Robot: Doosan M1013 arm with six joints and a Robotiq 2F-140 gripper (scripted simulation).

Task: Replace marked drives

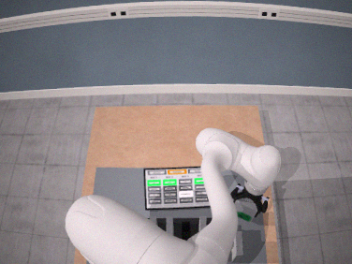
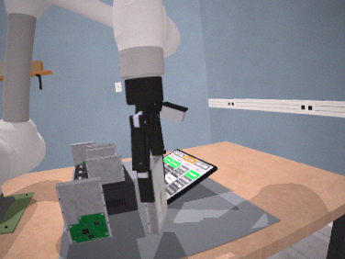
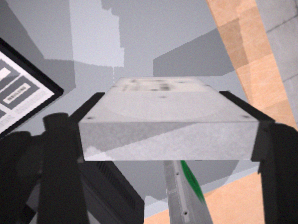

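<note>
Over the dark grey rectangular bench mat (image 1: 123,186) (image 2: 229,216) (image 3: 145,30), one black two-finger gripper (image 1: 249,200) (image 2: 148,184) (image 3: 161,106), pinching a silvery flat metal drive (image 2: 156,202) (image 3: 167,140) upright across its width, clear of the other drives. Near it, one upright silvery metal drive with a green circuit board (image 1: 243,216) (image 2: 86,207) (image 3: 182,195); beyond that, a black box-shaped dock (image 2: 123,195) (image 3: 112,192) with silvery drives standing in it, and one black-framed tilted screen (image 1: 169,189) (image 2: 190,174) (image 3: 25,92) showing green, white and orange marks.
</note>
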